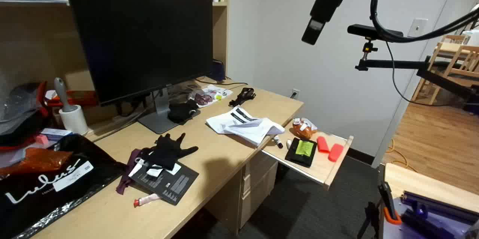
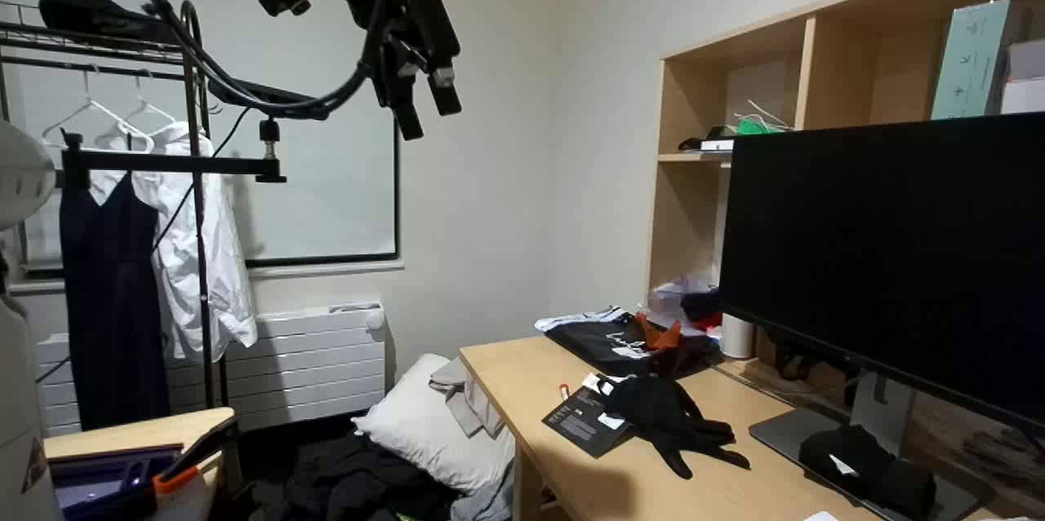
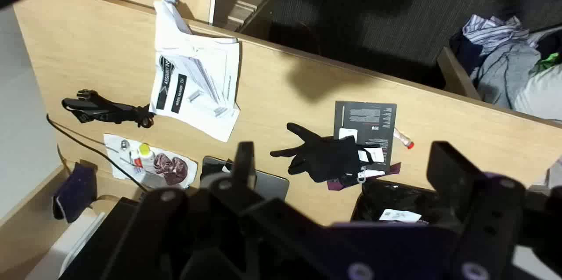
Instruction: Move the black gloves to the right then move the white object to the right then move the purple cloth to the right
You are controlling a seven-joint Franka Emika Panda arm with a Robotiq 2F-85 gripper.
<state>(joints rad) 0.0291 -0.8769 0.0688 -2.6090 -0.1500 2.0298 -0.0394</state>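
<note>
The black gloves [image 1: 167,152] lie on the desk with fingers splayed, partly over a dark grey printed card [image 3: 369,117]. Poking out from beside the card is the white object [image 3: 401,136], small, pinkish-white and red-tipped; it also shows in both exterior views. Mostly covered by the gloves and card, the purple cloth [image 1: 124,177] has only its ends in sight, one corner [image 3: 336,184] showing in the wrist view. High above the desk, my gripper [image 2: 429,121] hangs open with nothing between its fingers. In the wrist view the gloves appear between the widely parted fingertips, far below them.
A large black bag with white lettering [image 1: 48,179] lies beside the gloves. Behind stands a monitor [image 1: 146,44]. White papers [image 1: 243,123] and a black strap [image 1: 242,96] occupy the desk farther along. An open drawer [image 1: 348,153] with several small items juts from the desk front.
</note>
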